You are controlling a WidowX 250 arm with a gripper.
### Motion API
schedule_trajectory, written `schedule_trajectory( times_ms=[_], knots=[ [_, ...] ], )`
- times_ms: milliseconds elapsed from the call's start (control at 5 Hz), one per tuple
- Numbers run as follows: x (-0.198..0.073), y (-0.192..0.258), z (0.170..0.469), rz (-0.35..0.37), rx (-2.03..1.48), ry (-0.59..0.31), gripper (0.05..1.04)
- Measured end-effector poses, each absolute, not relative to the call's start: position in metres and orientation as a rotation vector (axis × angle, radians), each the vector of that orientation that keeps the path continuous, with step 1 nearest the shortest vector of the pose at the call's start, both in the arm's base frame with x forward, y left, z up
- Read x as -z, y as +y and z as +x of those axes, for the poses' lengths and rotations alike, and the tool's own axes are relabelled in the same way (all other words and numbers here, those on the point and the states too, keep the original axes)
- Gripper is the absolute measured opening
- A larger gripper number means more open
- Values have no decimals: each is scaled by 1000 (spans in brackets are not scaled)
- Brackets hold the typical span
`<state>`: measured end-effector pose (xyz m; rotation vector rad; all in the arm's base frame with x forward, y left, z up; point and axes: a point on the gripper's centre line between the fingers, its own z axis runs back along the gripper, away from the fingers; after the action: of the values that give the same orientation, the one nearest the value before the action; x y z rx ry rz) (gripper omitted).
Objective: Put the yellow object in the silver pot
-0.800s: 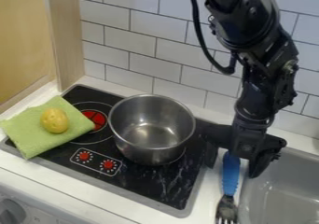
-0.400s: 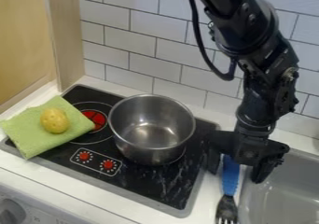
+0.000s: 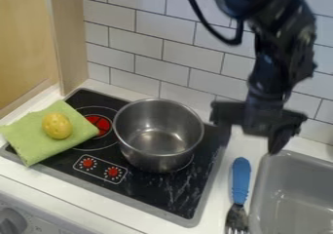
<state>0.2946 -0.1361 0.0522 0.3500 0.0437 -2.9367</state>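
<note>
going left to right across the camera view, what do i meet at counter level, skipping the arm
Yellow object → silver pot → blue-handled fork → gray sink

Black arm at upper right, hand pointing downward, fingers parted (and widely so)

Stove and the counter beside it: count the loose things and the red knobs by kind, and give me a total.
Silver pot: 1
Yellow object: 1
Green cloth: 1
Blue-handled fork: 1
Red knobs: 2
Total: 6
</note>
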Motion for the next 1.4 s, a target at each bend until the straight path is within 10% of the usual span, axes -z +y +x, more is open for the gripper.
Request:
schedule_trajectory(
  times_ms=[200,800,1400],
  knots=[
    [-95,-139,299,473,2899,-57,999],
    [-158,-66,289,511,2673,-147,999],
    [-135,10,225,342,2446,-23,999]
  ],
)
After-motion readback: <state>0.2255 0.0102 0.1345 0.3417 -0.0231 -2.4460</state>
